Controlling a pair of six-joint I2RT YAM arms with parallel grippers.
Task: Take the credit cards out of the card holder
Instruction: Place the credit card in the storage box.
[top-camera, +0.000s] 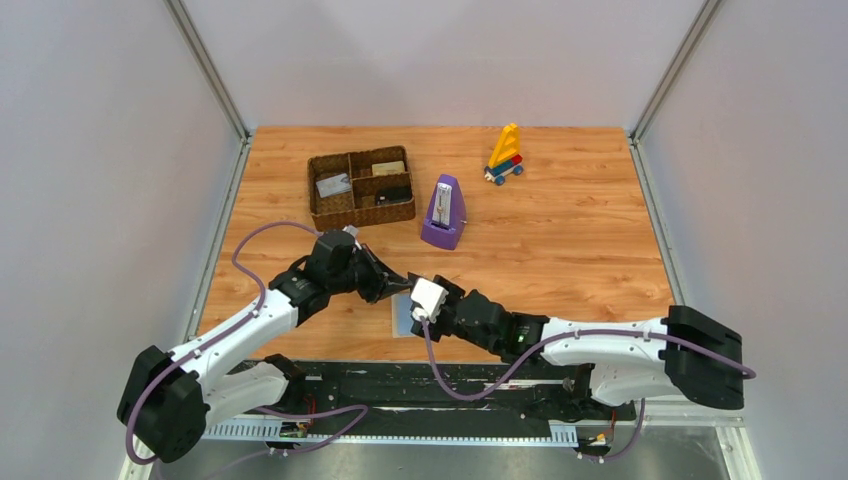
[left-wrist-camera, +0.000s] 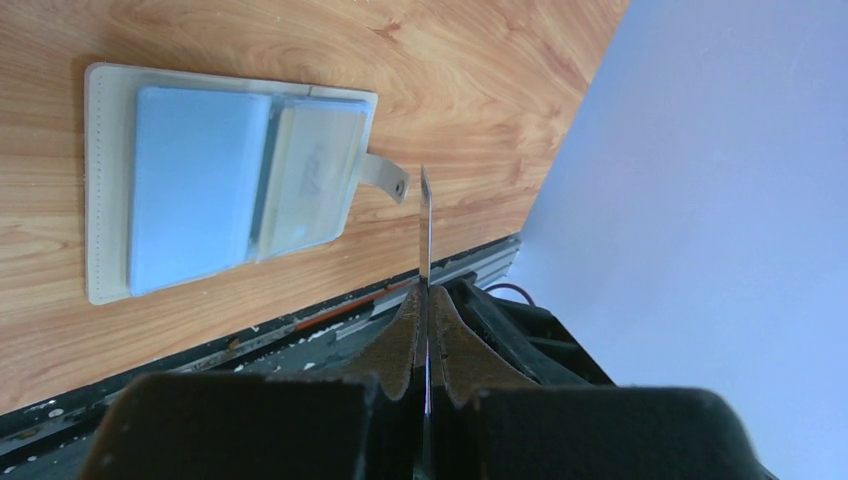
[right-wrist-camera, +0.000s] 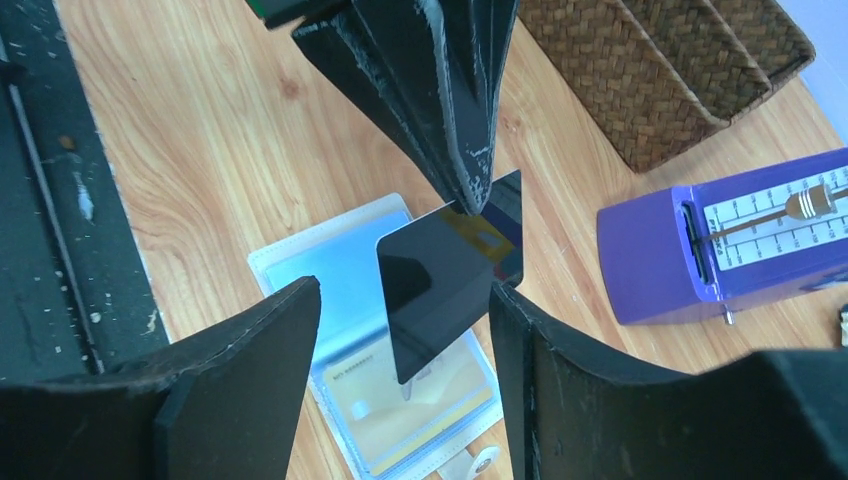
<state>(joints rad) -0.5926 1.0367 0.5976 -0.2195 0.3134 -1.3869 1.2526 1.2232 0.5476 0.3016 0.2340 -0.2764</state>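
Note:
The light-blue card holder (left-wrist-camera: 230, 180) lies open and flat on the wood near the table's front edge, also seen as card holder (right-wrist-camera: 340, 290) and card holder (top-camera: 402, 316). A tan credit card (right-wrist-camera: 425, 405) sits in one of its clear slots. My left gripper (left-wrist-camera: 427, 300) is shut on a black credit card (right-wrist-camera: 440, 280), which it holds in the air above the holder; in the left wrist view this card (left-wrist-camera: 426, 220) shows edge-on. My right gripper (right-wrist-camera: 403, 290) is open, its fingers standing either side of the black card without pinching it.
A brown woven compartment tray (top-camera: 360, 188) with a few cards in it stands at the back left. A purple metronome (top-camera: 444, 212) is just right of it, and a colourful toy (top-camera: 505, 155) sits further back. The black base rail (left-wrist-camera: 300, 325) runs along the near edge.

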